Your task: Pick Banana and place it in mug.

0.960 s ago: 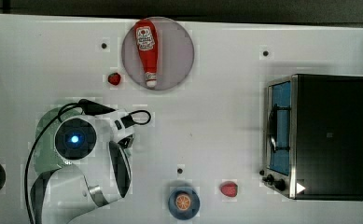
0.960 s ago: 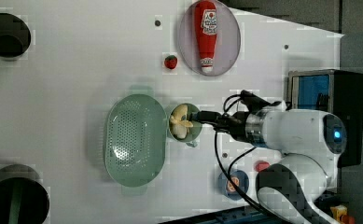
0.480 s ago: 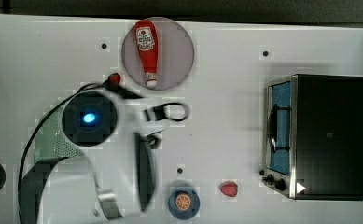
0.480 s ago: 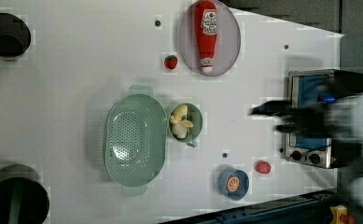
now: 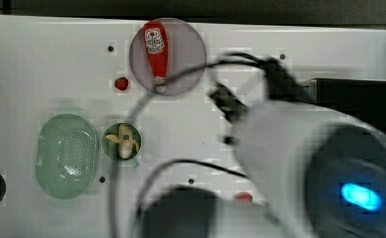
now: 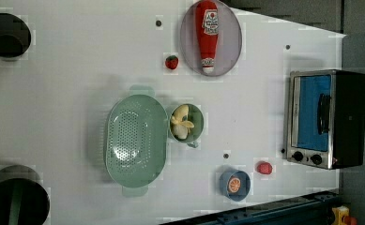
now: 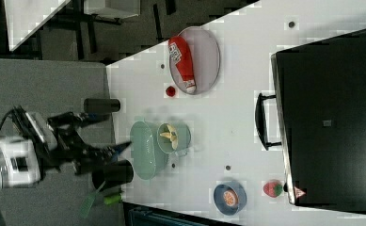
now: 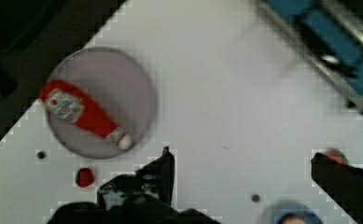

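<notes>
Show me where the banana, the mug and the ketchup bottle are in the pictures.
banana [image 6: 181, 123], left view, on its pale middle.
mug [image 6: 197, 118], left view, on the dark green inside, beside the banana.
ketchup bottle [image 6: 207, 28], left view, on its red body.

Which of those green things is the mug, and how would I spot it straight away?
In the left view, find the large oval pale green perforated basket in the middle of the white table. Right beside it, on the left view's right, sits the small round pale teal-green mug. It is far smaller, has a side handle, and holds the pale yellow toy banana.
</notes>
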Robot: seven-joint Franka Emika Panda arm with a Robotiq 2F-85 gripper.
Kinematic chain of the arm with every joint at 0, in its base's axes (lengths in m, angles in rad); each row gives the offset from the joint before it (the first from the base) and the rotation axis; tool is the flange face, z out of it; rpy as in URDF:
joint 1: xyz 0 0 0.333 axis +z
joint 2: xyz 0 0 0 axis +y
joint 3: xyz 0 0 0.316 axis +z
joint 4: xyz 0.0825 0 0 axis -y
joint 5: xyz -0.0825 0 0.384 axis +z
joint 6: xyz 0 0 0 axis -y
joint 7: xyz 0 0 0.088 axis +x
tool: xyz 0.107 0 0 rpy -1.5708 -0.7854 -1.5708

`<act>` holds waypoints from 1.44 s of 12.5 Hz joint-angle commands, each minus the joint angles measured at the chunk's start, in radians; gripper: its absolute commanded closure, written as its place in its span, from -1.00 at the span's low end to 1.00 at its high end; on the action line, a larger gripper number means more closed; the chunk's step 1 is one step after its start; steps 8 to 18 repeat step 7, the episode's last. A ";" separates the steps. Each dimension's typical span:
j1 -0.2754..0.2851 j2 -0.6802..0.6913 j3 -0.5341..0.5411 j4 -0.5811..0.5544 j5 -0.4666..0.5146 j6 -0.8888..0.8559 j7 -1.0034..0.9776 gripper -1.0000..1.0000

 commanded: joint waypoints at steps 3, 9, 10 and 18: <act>0.014 0.032 0.010 0.000 0.000 -0.114 0.029 -1.00; 0.014 0.049 0.011 -0.002 0.000 -0.114 0.029 -1.00; 0.014 0.049 0.011 -0.002 0.000 -0.114 0.029 -1.00; 0.014 0.049 0.011 -0.002 0.000 -0.114 0.029 -1.00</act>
